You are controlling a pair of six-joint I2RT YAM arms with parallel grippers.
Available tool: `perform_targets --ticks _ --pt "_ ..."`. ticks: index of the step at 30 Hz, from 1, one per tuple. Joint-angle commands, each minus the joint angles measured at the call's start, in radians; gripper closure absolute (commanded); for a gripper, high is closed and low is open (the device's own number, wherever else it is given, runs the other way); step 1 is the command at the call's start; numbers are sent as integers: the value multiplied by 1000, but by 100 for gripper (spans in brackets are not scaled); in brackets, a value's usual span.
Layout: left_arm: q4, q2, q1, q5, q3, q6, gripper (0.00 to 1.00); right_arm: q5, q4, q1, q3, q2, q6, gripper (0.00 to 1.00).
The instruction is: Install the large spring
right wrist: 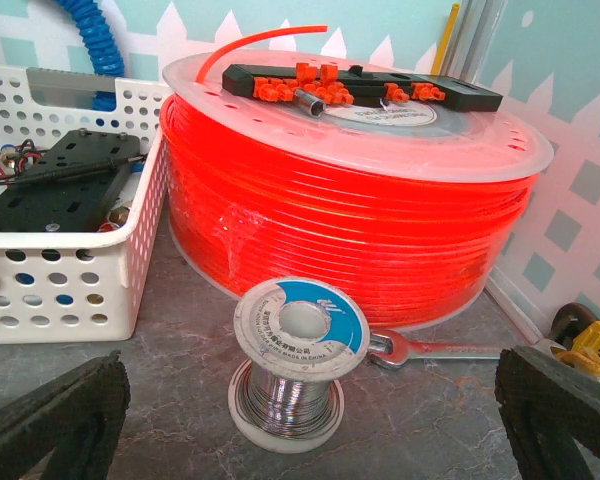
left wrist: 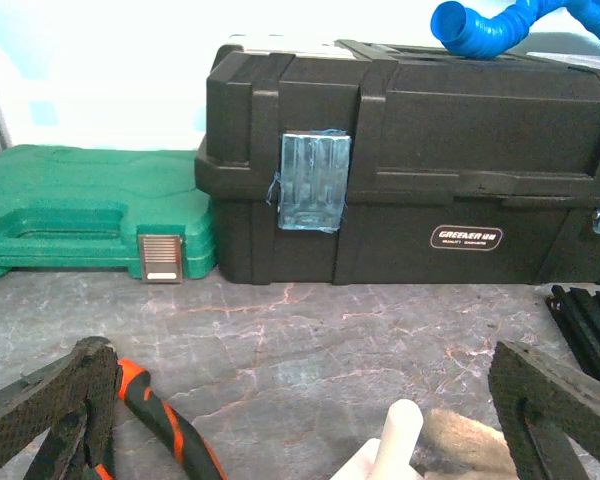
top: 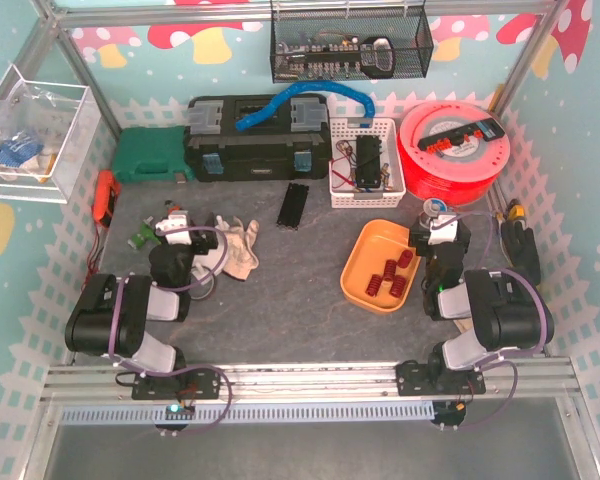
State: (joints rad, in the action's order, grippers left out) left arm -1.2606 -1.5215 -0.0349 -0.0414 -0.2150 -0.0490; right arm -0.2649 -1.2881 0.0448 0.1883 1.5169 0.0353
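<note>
Left gripper spread wide, holding nothing, facing toolbox. Right gripper also wide, holding nothing, spool just ahead. Red springs lie in orange tray near right arm.

Case sits L of toolbox; basket R of it. Tray w/ springs lies front-R of toolbox.
</note>
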Motion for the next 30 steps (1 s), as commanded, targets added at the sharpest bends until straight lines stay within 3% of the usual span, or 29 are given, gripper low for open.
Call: perform_targets --ticks 1,10,13,19,25,30 --pt "-7 -3 -3 6 -17 -8 1 -5 -37 -6 7 -3 11 1" --pt "-13 0 -3 7 -12 -8 1 14 4 -6 17 -34 2 1" --pt "56 52 -3 -7 -29 -2 1 34 50 -5 33 -61 -8 1" --pt "346 228 -7 -6 -113 -26 1 70 447 -5 183 -273 65 1" --pt "870 384 -8 23 -365 -208 1 173 941 -5 446 -372 226 1" --pt "1070 460 -8 3 -483 -402 1 215 1316 -7 662 -379 389 1"
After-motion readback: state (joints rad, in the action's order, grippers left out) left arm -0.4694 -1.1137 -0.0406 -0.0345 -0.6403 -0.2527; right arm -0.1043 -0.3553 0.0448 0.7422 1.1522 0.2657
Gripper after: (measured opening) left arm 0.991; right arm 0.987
